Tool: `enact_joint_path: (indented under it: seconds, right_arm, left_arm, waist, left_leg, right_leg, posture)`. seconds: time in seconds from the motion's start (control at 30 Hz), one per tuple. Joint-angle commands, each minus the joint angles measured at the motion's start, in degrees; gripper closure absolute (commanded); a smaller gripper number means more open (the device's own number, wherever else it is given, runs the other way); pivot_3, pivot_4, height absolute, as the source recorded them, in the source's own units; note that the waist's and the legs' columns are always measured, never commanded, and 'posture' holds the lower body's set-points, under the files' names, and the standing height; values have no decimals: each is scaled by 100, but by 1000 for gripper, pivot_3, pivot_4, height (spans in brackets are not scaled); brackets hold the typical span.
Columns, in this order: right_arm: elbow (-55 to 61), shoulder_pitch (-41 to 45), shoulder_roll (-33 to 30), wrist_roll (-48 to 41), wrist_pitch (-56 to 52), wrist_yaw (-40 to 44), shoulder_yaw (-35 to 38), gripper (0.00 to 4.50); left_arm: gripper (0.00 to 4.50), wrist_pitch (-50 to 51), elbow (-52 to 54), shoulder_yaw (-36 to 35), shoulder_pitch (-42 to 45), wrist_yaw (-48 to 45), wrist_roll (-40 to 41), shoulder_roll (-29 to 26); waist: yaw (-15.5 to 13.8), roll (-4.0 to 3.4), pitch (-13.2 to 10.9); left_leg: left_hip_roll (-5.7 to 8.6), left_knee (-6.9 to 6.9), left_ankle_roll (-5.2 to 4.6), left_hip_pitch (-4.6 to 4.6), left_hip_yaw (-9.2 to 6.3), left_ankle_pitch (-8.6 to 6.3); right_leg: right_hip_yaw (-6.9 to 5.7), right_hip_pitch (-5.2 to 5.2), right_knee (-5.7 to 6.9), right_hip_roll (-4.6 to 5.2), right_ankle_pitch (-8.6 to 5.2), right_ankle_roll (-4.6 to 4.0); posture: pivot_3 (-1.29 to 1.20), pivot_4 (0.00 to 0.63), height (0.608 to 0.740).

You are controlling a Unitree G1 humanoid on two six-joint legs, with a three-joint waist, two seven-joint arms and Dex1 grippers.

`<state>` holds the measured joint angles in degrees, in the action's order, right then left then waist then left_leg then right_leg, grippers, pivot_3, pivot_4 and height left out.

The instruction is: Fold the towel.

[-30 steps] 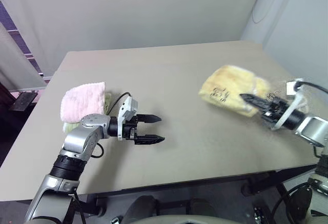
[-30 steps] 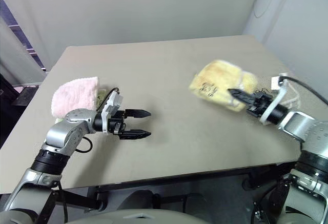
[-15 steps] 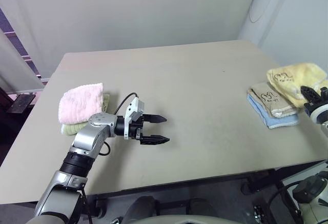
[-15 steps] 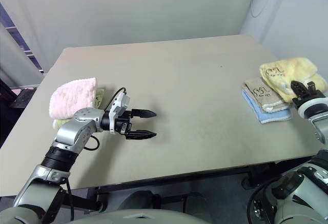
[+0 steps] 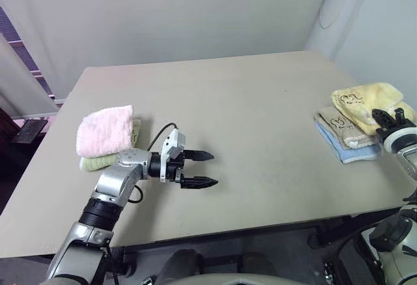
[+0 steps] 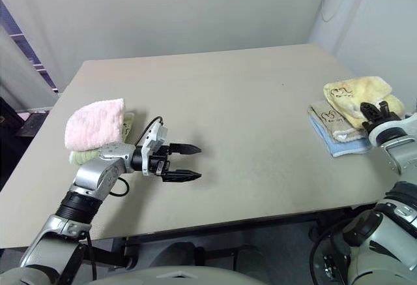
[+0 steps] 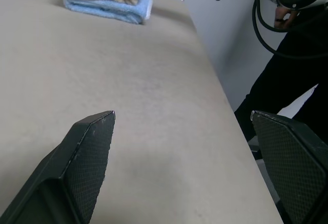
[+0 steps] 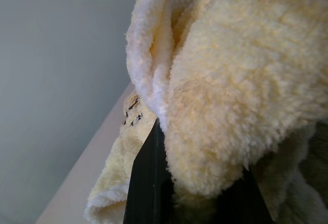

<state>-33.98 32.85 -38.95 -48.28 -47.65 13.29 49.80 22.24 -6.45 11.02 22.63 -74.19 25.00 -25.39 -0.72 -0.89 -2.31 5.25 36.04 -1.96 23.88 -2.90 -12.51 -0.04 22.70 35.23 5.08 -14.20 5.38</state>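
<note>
The pale yellow towel point(image 5: 365, 97), folded into a thick bundle, lies on top of a pile at the table's right edge. My right gripper point(image 5: 382, 117) is at its near side, shut on the towel. In the right wrist view the yellow terry cloth point(image 8: 241, 80) bulges over one black finger point(image 8: 148, 183), and a small dark embroidered mark shows on a lower layer. My left gripper point(image 5: 214, 169) hovers open over the bare table at the left of middle, pointing right, with nothing between its fingers point(image 7: 87, 152).
Under the yellow towel lie a beige folded towel point(image 5: 342, 127) and a blue one point(image 5: 355, 154). At the table's left edge a pink fluffy towel point(image 5: 104, 130) sits on a greenish one point(image 5: 98, 162). The tan table point(image 5: 260, 96) is bare between the piles.
My right gripper has carried the yellow towel from right of mid-table out to the right edge and onto the beige and blue pile. The left gripper has stayed where it was, open.
</note>
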Motion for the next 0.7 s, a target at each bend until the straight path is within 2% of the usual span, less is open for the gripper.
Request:
enact_joint_path:
  seconds: [0.03, 0.2, 0.47, 0.7]
  right_arm:
    - [260, 102, -31, -86, 1, -5, -58, 4490]
    - [310, -333, 215, 48, 241, 15, -164, 4490]
    - [1288, -849, 789, -522, -75, -270, 31, 4490]
    - [1933, -862, 855, -1022, -213, -645, 213, 4490]
  left_arm:
    - [0, 22, 214, -65, 52, 38, 44, -38]
    - [0, -141, 165, -7, 31, 119, -93, -15]
    - [0, -58, 177, -12, 32, 73, -59, -43]
    - [0, -90, 77, 40, 75, 63, -108, 3]
  waist:
    - [2, 0, 0]
    - [-1, 1, 0]
    - [9, -2, 1]
    - [3, -8, -1]
  left_leg:
    - [0, 1, 0, 0, 0, 0]
    - [0, -1, 0, -1, -1, 0]
    - [-1, 2, 1, -7, -2, -1]
    - [0, 1, 1, -9, -2, -1]
  right_leg:
    - [0, 0, 0, 0, 0, 0]
    - [0, 0, -1, -1, 0, 0]
    - [1, -2, 8, -2, 0, 0]
    - [1, -3, 9, -1, 0, 1]
  posture:
    - [0, 0, 740]
    - [0, 0, 740]
    - [0, 0, 740]
    - [0, 0, 740]
